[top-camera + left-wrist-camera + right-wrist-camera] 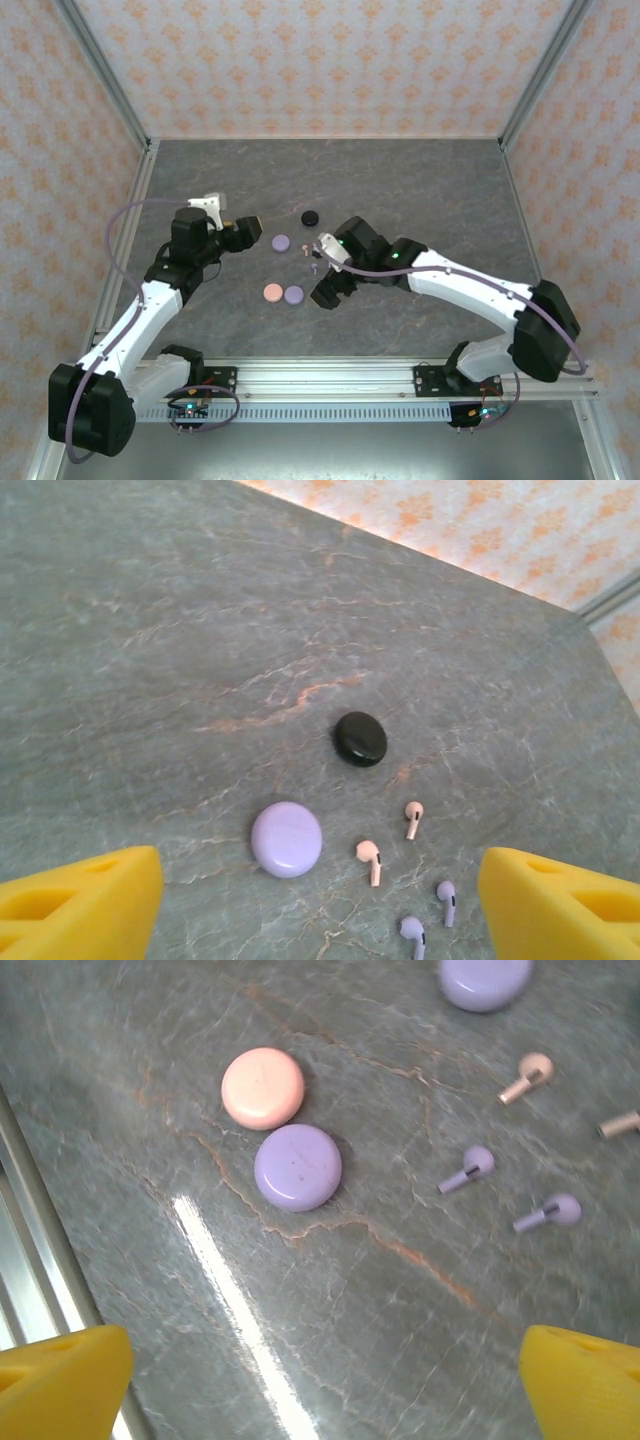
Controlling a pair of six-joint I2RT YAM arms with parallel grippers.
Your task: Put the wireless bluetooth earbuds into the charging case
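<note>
Two pink earbuds (371, 860) (413, 818) and two purple earbuds (446, 900) (412, 935) lie loose on the grey table. Round closed charging cases sit around them: a purple case (286, 838), a black case (360, 738), and nearer the arms a pink case (262, 1087) touching another purple case (297, 1167). My left gripper (320, 920) hovers open just left of the first purple case, nothing between its yellow fingers (80, 905). My right gripper (320, 1390) is wide open and holds nothing, just right of the pink and purple pair (283, 294).
An aluminium rail (330, 378) runs along the near table edge, with frame posts and patterned walls at the sides and back. In the top view both arms converge on the cluster, left gripper (252, 224) and right gripper (326, 292) close together.
</note>
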